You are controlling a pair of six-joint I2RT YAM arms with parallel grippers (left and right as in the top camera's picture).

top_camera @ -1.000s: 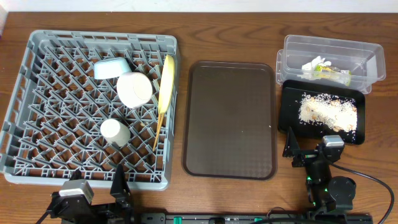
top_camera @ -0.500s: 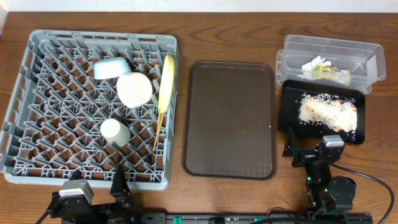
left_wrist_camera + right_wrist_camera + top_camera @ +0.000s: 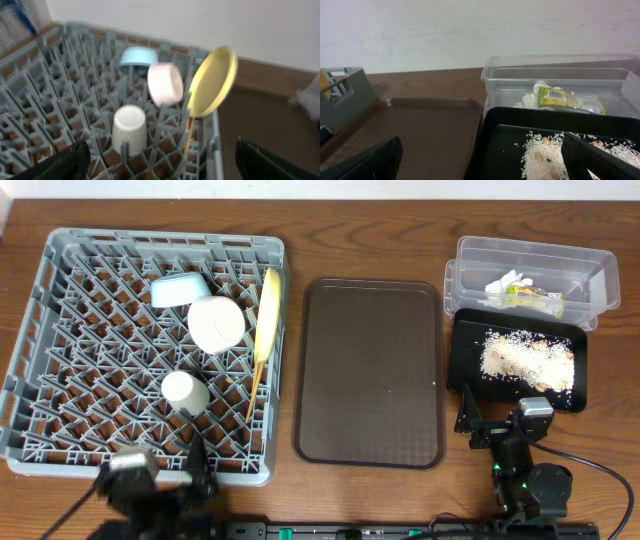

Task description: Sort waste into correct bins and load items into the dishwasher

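Since the yellow plate [image 3: 268,310], blue bowl [image 3: 180,288], white bowl [image 3: 217,322], cup [image 3: 185,392] and chopsticks [image 3: 256,385] sit in the grey rack [image 3: 30,330], the tissue [image 3: 505,283] and wrapper [image 3: 535,297] lie in the clear tub [image 3: 590,265], and the crumbs [image 3: 525,360] cover the black tray [image 3: 460,370], the job looks done. The left gripper [image 3: 160,155] and right gripper [image 3: 480,150] are spread wide, holding nothing. Only the left arm [image 3: 150,480] has shifted since a moment ago.

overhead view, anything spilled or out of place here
Nothing stands out. Crumbs lie inside the black tray, tissue and wrapper inside the tub, and the plate, blue bowl, white bowl and cup sit in the rack.
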